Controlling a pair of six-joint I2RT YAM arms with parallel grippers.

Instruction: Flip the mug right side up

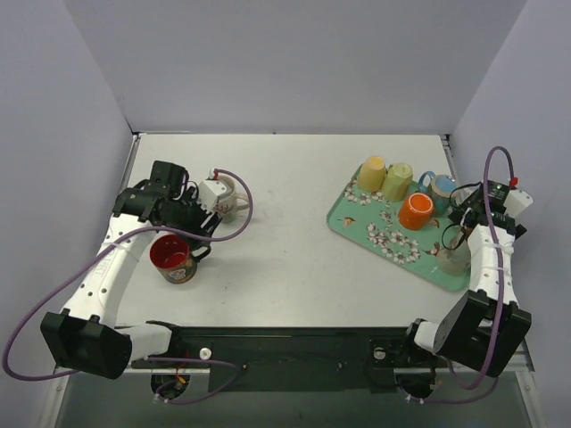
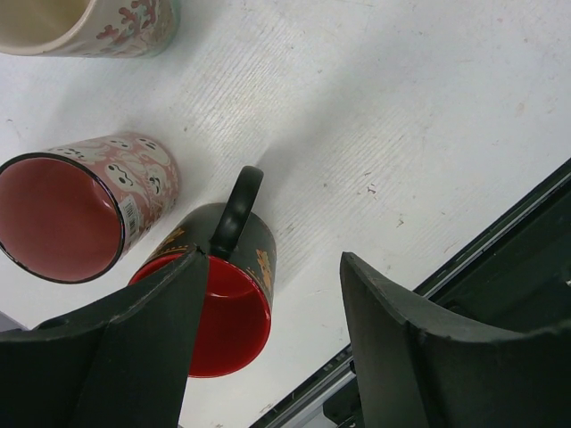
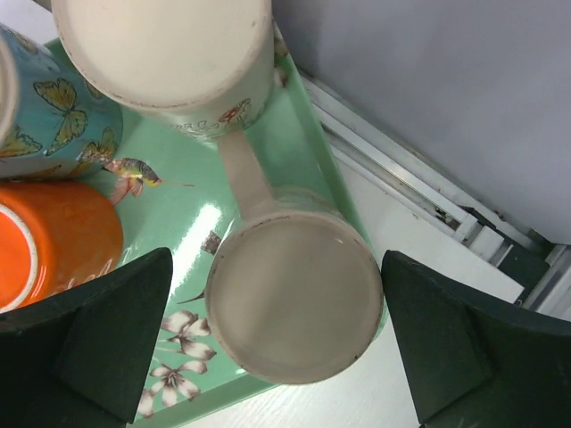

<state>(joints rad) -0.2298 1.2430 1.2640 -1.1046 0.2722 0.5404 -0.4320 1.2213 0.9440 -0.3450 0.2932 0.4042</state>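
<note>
From the top view, your right hand (image 1: pixel 462 234) hung over the right side of the frame, above the near end of the green tray (image 1: pixel 343 214), where the beige mug (image 1: pixel 453 259) sat mouth down. Your left hand (image 1: pixel 198 216) was at the left, over the counter (image 1: pixel 294 267), beside a black mug (image 1: pixel 173 259) that stood upright.

In the left wrist view, the left hand (image 2: pixel 272 267) had its fingers apart and held nothing. The black mug (image 2: pixel 236 308) showed its red inside at lower centre, and a pink mug (image 2: pixel 80 218) lay just to its left.

In the right wrist view, the right hand (image 3: pixel 277 263) had its fingers spread wide to either side of the beige mug (image 3: pixel 294 308). The mug's base faced the camera at the tray's (image 3: pixel 308 143) corner, and neither finger touched it.

I judged you were at the approach, with the grasp not yet made. Next you would need to lower, close on the body clear of the handle and the orange mug (image 3: pixel 53 241), then lift and roll it over.
</note>
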